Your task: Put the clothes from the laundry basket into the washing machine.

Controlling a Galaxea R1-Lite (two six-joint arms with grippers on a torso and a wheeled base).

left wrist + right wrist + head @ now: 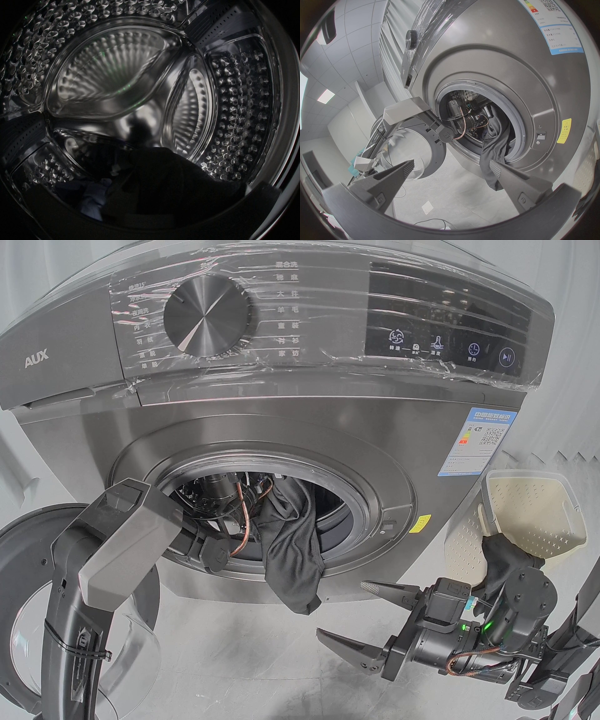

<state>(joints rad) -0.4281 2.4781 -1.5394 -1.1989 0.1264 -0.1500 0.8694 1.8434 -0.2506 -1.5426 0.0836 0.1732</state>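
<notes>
We're partway: one dark garment (290, 552) hangs half out of the washing machine (387, 446), a second garment (506, 559) is left in the laundry basket (537, 515), and the right gripper (340, 609) is wide open and empty.

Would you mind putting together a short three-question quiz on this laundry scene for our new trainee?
1. True or false: the dark garment lies wholly inside the drum.
2. The right gripper is: A) open and empty, B) shut on a garment, C) inside the drum.
3. What does the laundry basket hold?
Key: 1 false: it hangs out over the rim of the door opening. 2 A. 3 a dark cloth, at its lower edge.
</notes>
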